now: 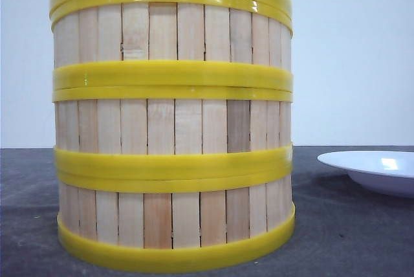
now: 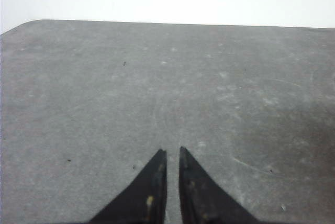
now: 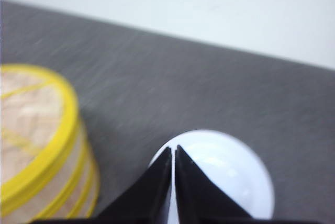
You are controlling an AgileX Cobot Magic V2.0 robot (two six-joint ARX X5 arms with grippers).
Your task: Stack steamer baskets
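Hands (image 2: 172, 153) (image 3: 174, 150) nearly closed, empty; steamer baskets (image 1: 172, 121) stacked.

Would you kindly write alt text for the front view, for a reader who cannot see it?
A stack of three round steamer baskets, with pale vertical wooden slats and thick yellow plastic rings, fills the frame and stands on a dark grey table. A shallow white plate sits at the right edge, beside the stack and apart from it. No arm shows.

Three steamer baskets (image 1: 173, 121) stand stacked upright on the table.
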